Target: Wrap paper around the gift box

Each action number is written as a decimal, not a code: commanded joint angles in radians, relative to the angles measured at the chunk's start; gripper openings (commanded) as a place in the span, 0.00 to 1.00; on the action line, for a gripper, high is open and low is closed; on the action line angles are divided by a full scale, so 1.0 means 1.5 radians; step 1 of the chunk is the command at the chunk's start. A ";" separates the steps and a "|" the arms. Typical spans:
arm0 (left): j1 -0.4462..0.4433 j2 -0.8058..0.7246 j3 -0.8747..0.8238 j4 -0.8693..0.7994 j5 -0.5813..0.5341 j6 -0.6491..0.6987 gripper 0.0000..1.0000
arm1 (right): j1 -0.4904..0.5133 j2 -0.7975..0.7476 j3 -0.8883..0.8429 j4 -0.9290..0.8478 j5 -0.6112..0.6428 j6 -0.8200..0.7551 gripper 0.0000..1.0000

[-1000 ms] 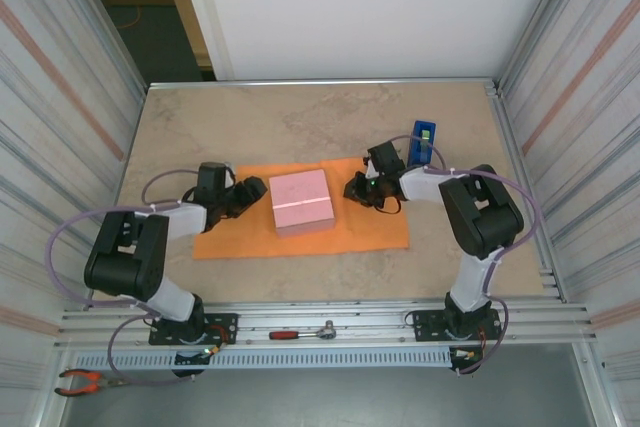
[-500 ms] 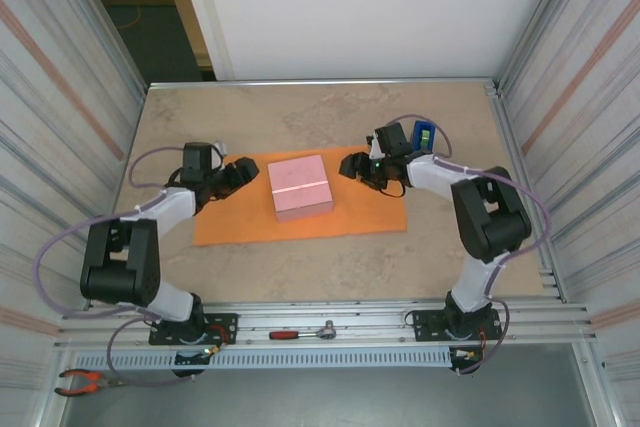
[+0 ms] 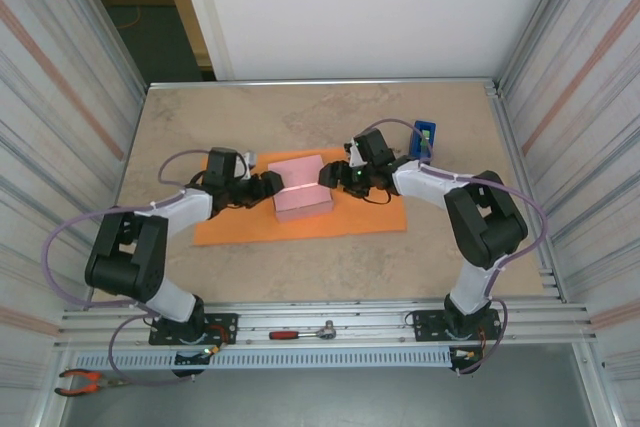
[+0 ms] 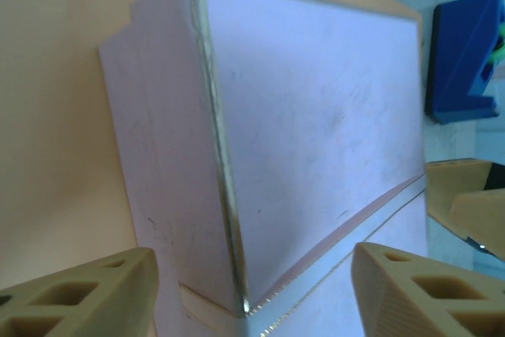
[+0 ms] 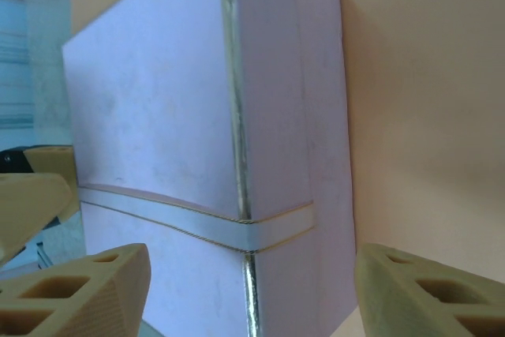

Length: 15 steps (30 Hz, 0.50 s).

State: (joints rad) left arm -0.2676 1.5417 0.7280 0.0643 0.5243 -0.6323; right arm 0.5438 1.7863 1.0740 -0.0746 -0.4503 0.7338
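The pale pink gift box (image 3: 300, 188) lies on the orange paper (image 3: 365, 215), which is spread flat on the table. My left gripper (image 3: 270, 185) is at the box's left side. It is open, and its tan fingers straddle the box's edge (image 4: 229, 195) in the left wrist view. At the box's right side is my right gripper (image 3: 334, 177), also open, with the box (image 5: 181, 108) wide between its fingers (image 5: 430, 293). Orange paper (image 5: 426, 92) shows beside the box. Nothing is gripped. The left gripper (image 4: 248, 293) and the right gripper (image 5: 248, 293) face each other across the box.
A blue tape dispenser (image 3: 425, 135) stands behind the right arm, just off the paper's far right corner; it also shows from the left wrist (image 4: 465, 53). A red-handled ratchet (image 3: 305, 332) and pliers (image 3: 80, 380) lie on the near rail. Corrugated walls close in both sides.
The box and paper slid slightly away from the arms. Both grippers then moved inward from the paper's ends to the box's left and right sides.
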 commanded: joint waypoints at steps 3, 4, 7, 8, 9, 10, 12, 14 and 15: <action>-0.016 0.030 0.035 0.026 0.036 -0.003 0.56 | 0.008 0.012 0.021 0.024 -0.023 0.017 0.50; -0.018 0.034 0.041 0.027 0.038 -0.002 0.55 | 0.008 0.010 0.020 0.025 -0.023 0.018 0.46; -0.022 0.037 0.055 0.026 0.044 -0.003 0.54 | 0.007 -0.003 0.017 0.025 -0.020 0.019 0.37; -0.023 0.037 0.061 0.022 0.043 -0.003 0.54 | 0.007 -0.007 0.017 0.025 -0.018 0.021 0.34; -0.023 0.037 0.067 0.020 0.043 -0.002 0.54 | 0.008 -0.012 0.016 0.025 -0.015 0.021 0.33; -0.023 0.038 0.072 0.017 0.043 -0.002 0.54 | 0.007 -0.017 0.014 0.025 -0.012 0.022 0.33; -0.023 0.042 0.083 0.010 0.045 0.003 0.54 | 0.008 -0.025 0.009 0.025 -0.006 0.024 0.32; -0.023 0.047 0.092 0.003 0.045 0.007 0.54 | 0.008 -0.033 0.002 0.027 0.000 0.028 0.31; -0.023 0.049 0.096 0.002 0.045 0.009 0.54 | 0.008 -0.036 0.000 0.028 0.003 0.028 0.31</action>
State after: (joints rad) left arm -0.2855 1.6035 0.8261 0.0551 0.5297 -0.6315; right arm 0.5411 1.7844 1.0756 -0.0650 -0.4191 0.7563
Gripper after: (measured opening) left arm 0.540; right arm 0.316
